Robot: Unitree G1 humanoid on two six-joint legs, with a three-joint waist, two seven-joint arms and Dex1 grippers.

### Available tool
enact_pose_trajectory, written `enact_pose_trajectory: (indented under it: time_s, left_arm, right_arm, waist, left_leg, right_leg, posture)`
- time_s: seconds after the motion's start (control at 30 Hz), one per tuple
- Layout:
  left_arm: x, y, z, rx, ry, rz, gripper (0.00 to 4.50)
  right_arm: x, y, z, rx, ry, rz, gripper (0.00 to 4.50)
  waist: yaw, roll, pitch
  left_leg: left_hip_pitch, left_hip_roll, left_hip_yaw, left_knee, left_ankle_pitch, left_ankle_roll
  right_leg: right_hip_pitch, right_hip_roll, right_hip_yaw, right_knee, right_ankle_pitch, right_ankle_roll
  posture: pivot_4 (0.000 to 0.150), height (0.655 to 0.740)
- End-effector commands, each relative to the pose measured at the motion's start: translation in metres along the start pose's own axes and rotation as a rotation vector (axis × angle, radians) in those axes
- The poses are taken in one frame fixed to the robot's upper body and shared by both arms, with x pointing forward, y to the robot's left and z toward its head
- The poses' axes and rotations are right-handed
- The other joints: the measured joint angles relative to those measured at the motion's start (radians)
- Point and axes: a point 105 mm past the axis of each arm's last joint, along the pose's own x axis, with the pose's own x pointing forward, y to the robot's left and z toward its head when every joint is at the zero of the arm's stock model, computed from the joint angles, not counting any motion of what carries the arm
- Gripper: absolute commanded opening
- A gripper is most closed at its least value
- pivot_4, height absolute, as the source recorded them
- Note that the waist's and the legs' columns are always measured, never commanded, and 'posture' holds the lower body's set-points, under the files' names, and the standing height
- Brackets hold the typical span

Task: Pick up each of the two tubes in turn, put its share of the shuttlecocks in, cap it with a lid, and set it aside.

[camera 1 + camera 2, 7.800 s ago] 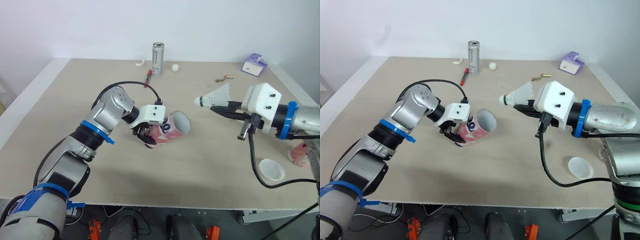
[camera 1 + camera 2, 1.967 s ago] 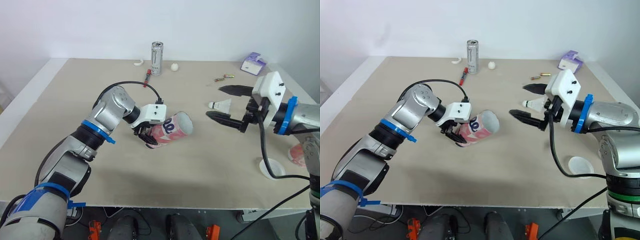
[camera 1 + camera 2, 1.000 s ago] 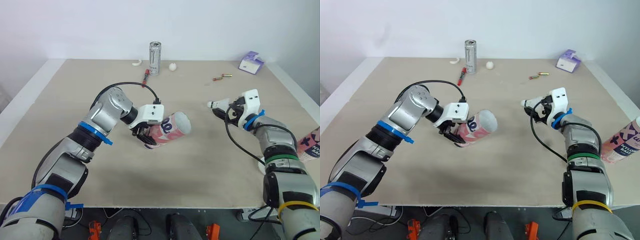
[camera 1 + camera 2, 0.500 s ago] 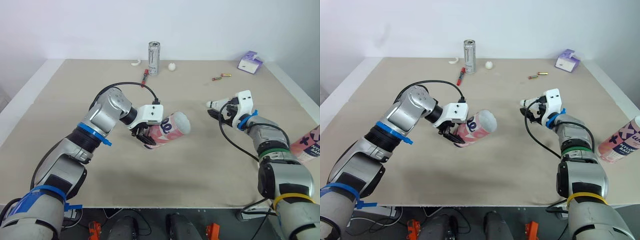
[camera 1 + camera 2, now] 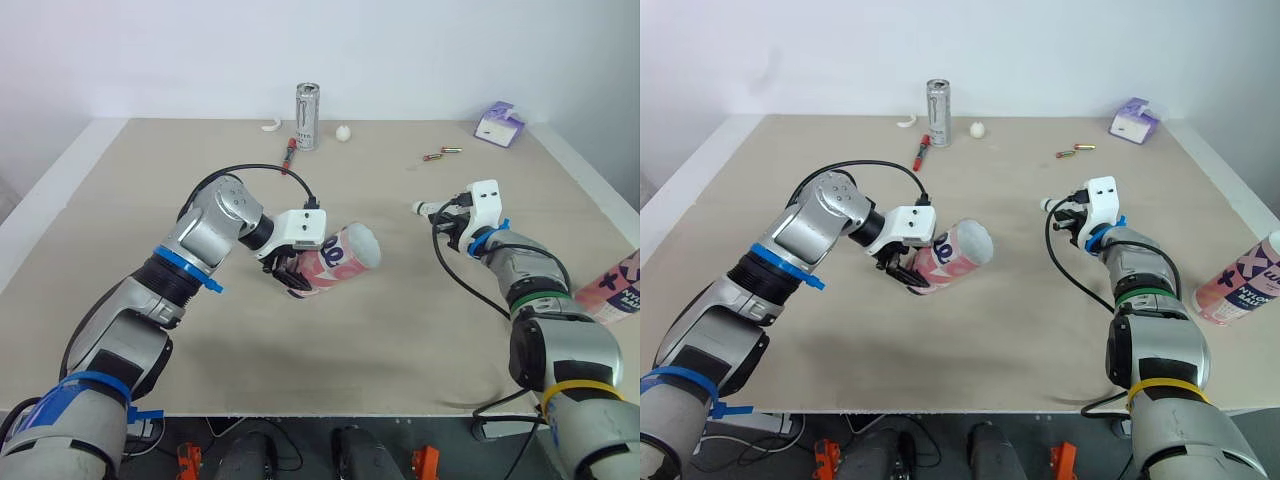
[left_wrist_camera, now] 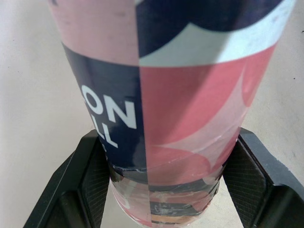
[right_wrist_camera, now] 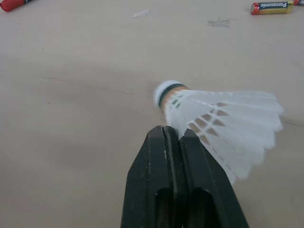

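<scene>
Near the far edge of the table [image 5: 400,330], left of middle: a silver can [image 5: 310,116], upright. Just left of it, a small white curved scrap [image 5: 271,127]; just right, a white ball [image 5: 344,132]. In front of the can, toward the near edge, a red marker [image 5: 290,152], lying flat. Toward the far right corner, a purple box [image 5: 499,124]. Nearer than the box, two batteries [image 5: 441,154] close together, one marked Panasonic.

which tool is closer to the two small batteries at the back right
Right. The right tool, pinching a white feather shuttlecock, sits in front of the two small batteries; the left tool, gripping a pink-and-navy tube, is far to their left.
</scene>
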Motion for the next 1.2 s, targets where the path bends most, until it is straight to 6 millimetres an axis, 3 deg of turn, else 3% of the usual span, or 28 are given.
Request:
enact_pose_trajectory:
  time_s: [0.03, 0.23, 0.3, 0.47, 0.7, 0.8, 1.2]
  left_arm:
    - [0.0, -0.002, -0.001, -0.003, -0.007, -0.003, 3.21]
    - [0.0, -0.003, -0.001, -0.006, -0.015, -0.005, 3.21]
    - [0.0, -0.003, -0.001, -0.007, -0.019, -0.005, 3.21]
    - [0.001, -0.003, -0.002, -0.009, -0.02, -0.01, 3.21]
    - [0.002, -0.003, -0.001, -0.006, -0.022, -0.014, 3.21]
    - [0.002, -0.003, -0.001, -0.005, -0.022, -0.013, 3.21]
    - [0.002, -0.003, -0.002, -0.008, -0.021, -0.007, 3.21]
  right_arm:
    - [-0.001, -0.002, 0.027, -0.057, -0.088, -0.001, 0.07]
    - [-0.016, 0.011, 0.066, -0.354, -0.235, 0.101, 0.07]
    - [-0.034, 0.024, 0.078, -0.492, -0.294, 0.166, 0.07]
    - [-0.103, 0.074, 0.104, -0.886, -0.328, 0.359, 0.07]
    - [-0.148, 0.119, 0.104, -1.111, -0.267, 0.536, 0.07]
    - [-0.155, 0.135, 0.098, -1.152, -0.246, 0.608, 0.07]
    - [-0.157, 0.151, 0.082, -1.198, -0.205, 0.731, 0.07]
  waist:
    - [0.0, 0.0, 0.0]
    - [-0.001, 0.0, 0.0]
    - [0.0, 0.0, 0.0]
    - [0.01, 0.002, 0.0]
    - [0.013, 0.001, 0.0]
    - [0.013, 0.001, 0.0]
    - [0.014, 0.001, 0.0]
  left_leg:
    - [0.0, 0.0, 0.0, 0.0, 0.0, 0.0]
    - [0.0, 0.0, 0.0, 0.0, 0.0, 0.0]
    - [0.0, 0.0, 0.0, -0.001, 0.0, 0.0]
    - [-0.001, -0.001, -0.002, -0.002, -0.001, 0.0]
    - [0.001, 0.0, -0.003, -0.001, -0.001, 0.0]
    - [0.001, 0.0, -0.001, 0.001, -0.001, 0.0]
    - [0.0, 0.0, -0.001, 0.001, -0.001, 0.0]
  right_leg:
    - [0.0, 0.0, 0.0, 0.0, 0.0, 0.0]
    - [0.0, 0.0, 0.0, 0.0, 0.0, 0.0]
    - [0.0, 0.0, 0.0, 0.0, 0.0, 0.001]
    - [-0.001, 0.0, -0.001, 0.001, -0.004, 0.002]
    - [0.001, 0.001, -0.001, 0.001, -0.007, 0.005]
    - [0.0, 0.001, 0.0, 0.001, -0.008, 0.003]
    - [0.0, 0.0, 0.0, 0.001, -0.009, 0.002]
  posture:
    - [0.15, 0.74]
    - [0.15, 0.74]
    - [0.15, 0.74]
    - [0.15, 0.74]
    - [0.15, 0.74]
    - [0.15, 0.74]
    - [0.15, 0.74]
